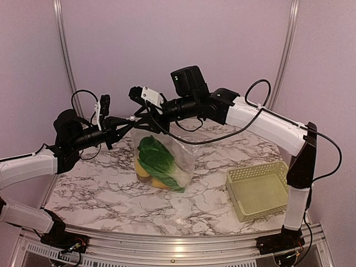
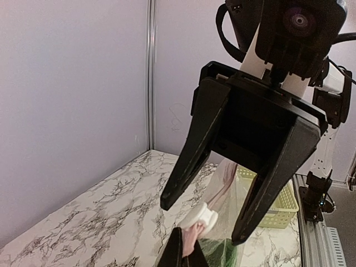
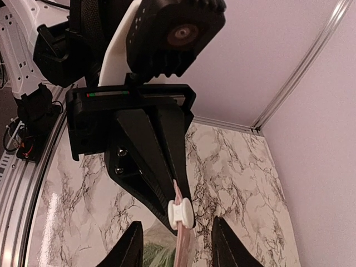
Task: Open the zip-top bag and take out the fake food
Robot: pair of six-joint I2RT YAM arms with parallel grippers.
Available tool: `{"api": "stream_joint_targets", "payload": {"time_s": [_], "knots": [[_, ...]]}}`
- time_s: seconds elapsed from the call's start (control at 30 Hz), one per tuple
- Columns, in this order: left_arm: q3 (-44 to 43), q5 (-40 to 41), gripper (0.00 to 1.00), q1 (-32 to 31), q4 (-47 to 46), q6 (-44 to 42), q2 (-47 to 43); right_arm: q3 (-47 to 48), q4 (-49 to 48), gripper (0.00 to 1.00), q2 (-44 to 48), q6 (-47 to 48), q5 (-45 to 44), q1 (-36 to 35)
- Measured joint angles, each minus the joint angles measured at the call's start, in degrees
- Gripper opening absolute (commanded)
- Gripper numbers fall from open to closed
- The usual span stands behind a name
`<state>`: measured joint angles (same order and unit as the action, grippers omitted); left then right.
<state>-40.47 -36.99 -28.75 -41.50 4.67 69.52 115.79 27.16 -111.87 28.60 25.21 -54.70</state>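
Zip-opening step: left gripper is clamped on the bag's zipper strip, holding it and the fake food over the table's middle, while right gripper gapes astride the white slider; next it likely pinches that and pulls.

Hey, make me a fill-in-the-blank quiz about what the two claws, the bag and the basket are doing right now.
1. The left claw is ___ on the top strip of the zip-top bag.
2. The right claw is ___, with the white slider between its fingers.
3. The leafy bok choy inside the bag is ___ in colour.
4. The lattice basket sits on the ___ side of the table.

Missing words: shut; open; green; right.
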Motion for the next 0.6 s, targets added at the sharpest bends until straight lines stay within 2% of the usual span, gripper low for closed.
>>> {"api": "stream_joint_targets", "payload": {"time_s": [0.27,0.6], "knots": [[0.00,-0.02,0.00,-0.33,0.31,-0.74,-0.20,0.85,-0.26,0.35,-0.24,-0.04,0.02,-0.07],[0.00,0.00,0.00,-0.52,0.35,-1.29,-0.20,2.62,-0.52,0.20,-1.36,-0.09,0.17,-0.07]]}}
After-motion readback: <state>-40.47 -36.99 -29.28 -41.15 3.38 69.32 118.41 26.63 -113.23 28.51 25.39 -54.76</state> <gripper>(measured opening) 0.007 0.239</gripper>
